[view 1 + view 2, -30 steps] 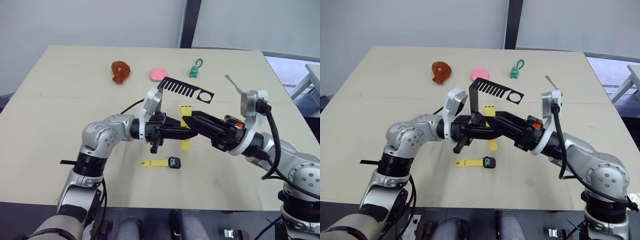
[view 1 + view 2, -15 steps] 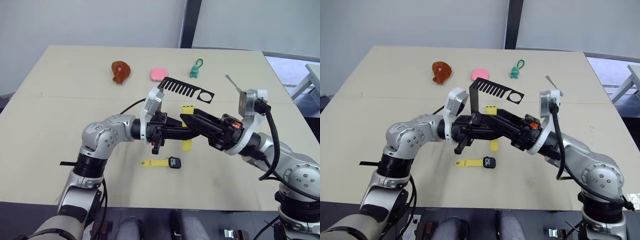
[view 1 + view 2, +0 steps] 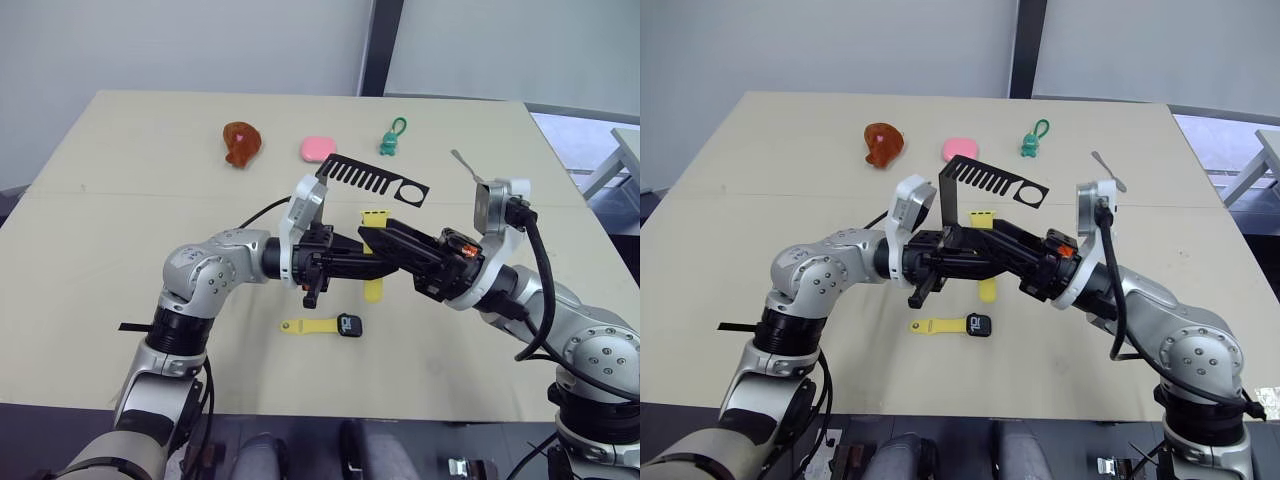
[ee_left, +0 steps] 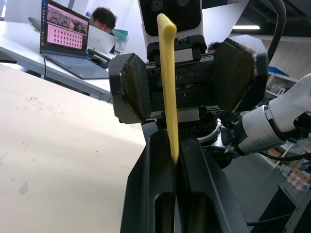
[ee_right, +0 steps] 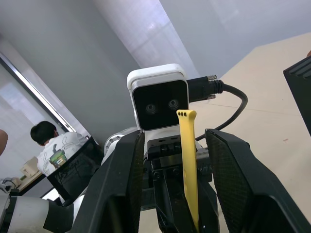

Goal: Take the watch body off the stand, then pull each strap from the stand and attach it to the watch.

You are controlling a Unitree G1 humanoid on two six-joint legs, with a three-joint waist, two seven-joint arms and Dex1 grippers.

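The left gripper [image 4: 176, 160] has its two black fingers squeezed tight on a yellow strap [image 4: 167, 82]. The strap stands up straight out of the fingers. The right gripper [image 5: 176, 194] faces it with its fingers wide apart, one on each side of the strap. Its pads [image 4: 133, 87] do not touch the strap.

From the head views, the two grippers meet nose to nose above the middle of the table [image 3: 100, 200]. The strap [image 3: 373, 255] sticks out above and below them.

Just behind them stands the black stand [image 3: 375, 182], with its comb-like top arm and round hole.

Nearer the robot, the watch body [image 3: 348, 325] lies flat on the table. Another yellow strap [image 3: 310, 326] is joined to its side.

At the far side of the table lie a brown lump [image 3: 240, 143], a pink thing [image 3: 317, 148] and a green keyring figure [image 3: 390, 138]. A grey spatula [image 3: 466, 167] lies off to the right.

A person [image 4: 103, 19] sits at a laptop [image 4: 68, 36] in the room behind.
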